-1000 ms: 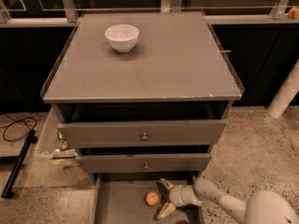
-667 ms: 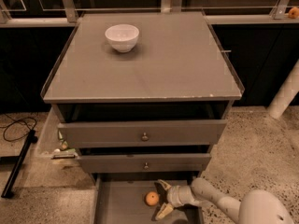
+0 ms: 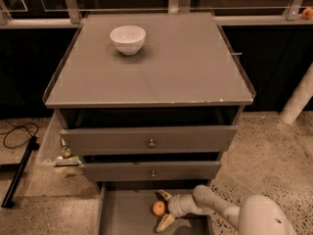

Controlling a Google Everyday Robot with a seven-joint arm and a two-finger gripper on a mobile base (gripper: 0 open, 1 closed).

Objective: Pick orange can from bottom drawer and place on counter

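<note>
Down on the floor of the bottom drawer [image 3: 122, 214], near its middle, sits the orange can [image 3: 158, 208]. Reaching into that drawer from its right side, the gripper [image 3: 160, 210] holds its two fingers spread apart, one on either side of the can; whether they touch it cannot be told. High above the drawer, the counter [image 3: 171, 67] carries a white bowl [image 3: 128, 38].
</note>
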